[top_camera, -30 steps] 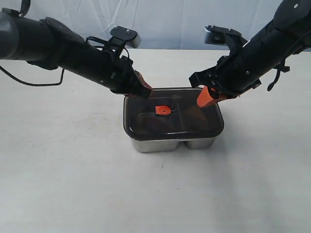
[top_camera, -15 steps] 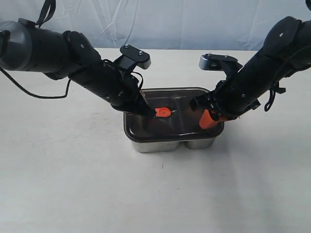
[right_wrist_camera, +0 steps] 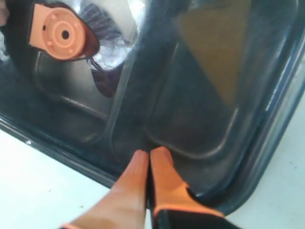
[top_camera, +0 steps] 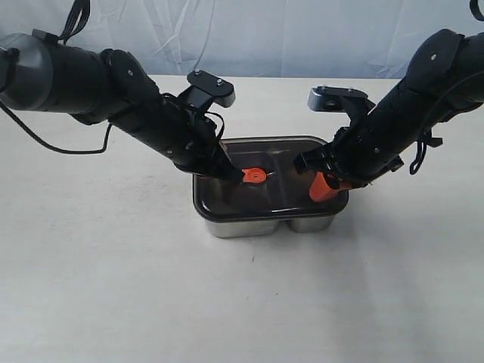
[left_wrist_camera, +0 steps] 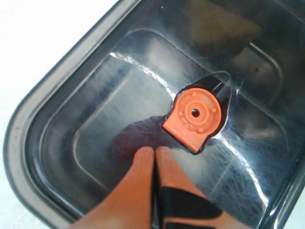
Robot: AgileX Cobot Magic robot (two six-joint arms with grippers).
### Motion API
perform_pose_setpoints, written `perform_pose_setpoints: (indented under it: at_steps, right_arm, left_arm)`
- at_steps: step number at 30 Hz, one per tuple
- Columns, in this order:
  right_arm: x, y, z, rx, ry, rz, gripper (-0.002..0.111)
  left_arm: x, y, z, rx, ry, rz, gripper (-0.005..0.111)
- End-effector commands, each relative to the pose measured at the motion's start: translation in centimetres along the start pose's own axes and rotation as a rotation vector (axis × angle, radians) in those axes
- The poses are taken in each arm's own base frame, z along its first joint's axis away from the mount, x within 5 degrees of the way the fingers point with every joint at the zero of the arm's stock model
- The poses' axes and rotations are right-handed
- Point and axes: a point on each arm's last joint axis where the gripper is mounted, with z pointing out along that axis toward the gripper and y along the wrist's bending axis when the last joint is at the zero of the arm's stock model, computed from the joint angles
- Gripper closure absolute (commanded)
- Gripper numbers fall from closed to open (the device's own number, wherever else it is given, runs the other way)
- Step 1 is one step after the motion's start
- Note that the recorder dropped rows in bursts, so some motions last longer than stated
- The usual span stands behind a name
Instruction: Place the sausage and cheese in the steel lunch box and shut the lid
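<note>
White table point(top_camera: 113, 287), two black arms reaching in from its left and right edges. Steel lunch box point(top_camera: 265, 225) sits mid-table, somewhat nearer the far edge. Lid point(top_camera: 281, 198) lies flat on top of the box, covering it.

Left gripper point(left_wrist_camera: 155, 152): orange fingers pressed together, nothing between them, tips down on the lid just beside the orange valve point(left_wrist_camera: 195, 114) at the lid's centre. Right gripper point(right_wrist_camera: 148, 155): fingers also pressed together, nothing held, tips on the lid at its end toward the table's right edge, near the rim.

Cheese point(right_wrist_camera: 217, 43) shows as a dull yellow triangle through the dark lid, inside the box. Sausage: only a dim reddish blur under the lid by the valve, cannot tell for sure.
</note>
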Motion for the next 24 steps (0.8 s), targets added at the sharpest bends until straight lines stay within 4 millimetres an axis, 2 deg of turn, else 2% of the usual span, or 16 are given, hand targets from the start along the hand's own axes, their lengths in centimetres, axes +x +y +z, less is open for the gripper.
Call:
perform_pose_setpoints:
  at_steps: [1,7,11,14,18,20,24]
  right_arm:
    - [-0.2,0.4,-1.2,0.017,-0.054,-0.027,0.106]
    - [-0.2,0.8,-1.9,0.014,-0.072,-0.032,0.106]
    - [-0.4,1.5,-3.9,0.025,-0.15,-0.054,0.106]
    - [-0.3,2.6,-6.6,0.033,-0.238,-0.083,0.106]
    - [0.6,4.4,-10.8,0.038,-0.358,-0.109,0.106]
    - [1.2,5.0,-12.6,0.05,-0.405,-0.114,0.106]
    - [3.6,6.4,-17.2,0.115,-0.518,-0.125,0.106]
  left_arm:
    - [0.4,-0.1,-0.7,-0.02,0.016,0.046,0.107]
    - [-1.2,-1.0,-3.9,-0.025,-0.089,0.038,0.107]
    - [-2.0,-1.8,-6.4,-0.025,-0.148,0.056,0.107]
    - [-2.8,-2.7,-9.4,-0.036,-0.226,0.079,0.107]
    - [-3.4,-4.6,-14.6,-0.026,-0.335,0.107,0.107]
    - [-3.3,-5.5,-17.0,-0.014,-0.373,0.126,0.107]
    - [-2.2,-7.9,-23.3,-0.015,-0.517,0.139,0.107]
